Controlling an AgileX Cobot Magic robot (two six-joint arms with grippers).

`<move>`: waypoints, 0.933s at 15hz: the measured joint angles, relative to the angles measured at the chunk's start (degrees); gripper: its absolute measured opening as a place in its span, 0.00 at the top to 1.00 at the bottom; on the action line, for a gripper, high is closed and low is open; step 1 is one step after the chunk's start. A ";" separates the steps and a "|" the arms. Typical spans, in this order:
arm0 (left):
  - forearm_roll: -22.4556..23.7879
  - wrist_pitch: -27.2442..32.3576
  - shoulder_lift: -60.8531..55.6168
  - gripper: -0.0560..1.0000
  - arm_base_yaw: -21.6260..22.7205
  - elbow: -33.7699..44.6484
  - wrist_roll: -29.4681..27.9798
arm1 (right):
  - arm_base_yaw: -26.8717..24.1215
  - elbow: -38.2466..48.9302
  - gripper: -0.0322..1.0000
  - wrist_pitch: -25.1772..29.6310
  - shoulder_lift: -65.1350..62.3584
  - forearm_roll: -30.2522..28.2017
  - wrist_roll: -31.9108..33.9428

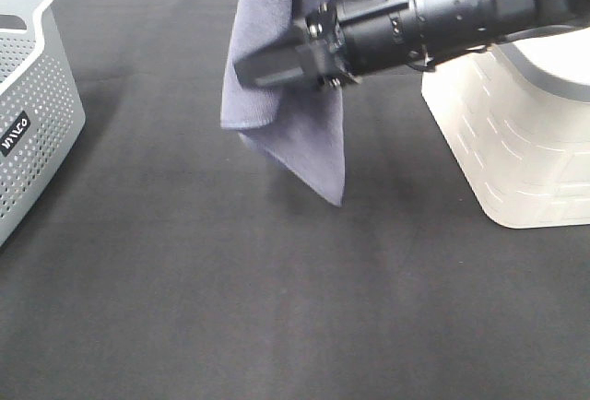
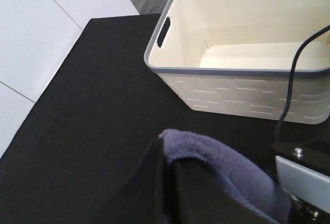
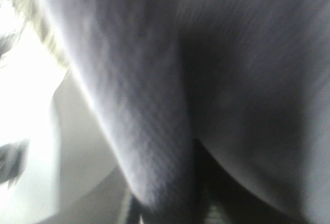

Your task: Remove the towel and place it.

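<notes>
Holds the towel (image 1: 295, 142) clamped in the left end effector (image 2: 169, 164), hanging above the desk (image 1: 230, 308) near the cream basket (image 1: 516, 142). Lays the right end effector (image 1: 277, 66) across the cloth's front; cannot tell whether closed on it.

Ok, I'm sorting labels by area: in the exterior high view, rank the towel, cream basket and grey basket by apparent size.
1. cream basket, cut off by the frame
2. towel, nearly as large; nearer the camera, partly behind the arm, so these two are unsure
3. grey basket, only a slice in view
</notes>
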 joint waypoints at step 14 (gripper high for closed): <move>1.78 2.64 0.74 0.95 0.06 0.00 0.00 | 0.00 -0.11 0.93 3.84 -13.52 -26.93 20.97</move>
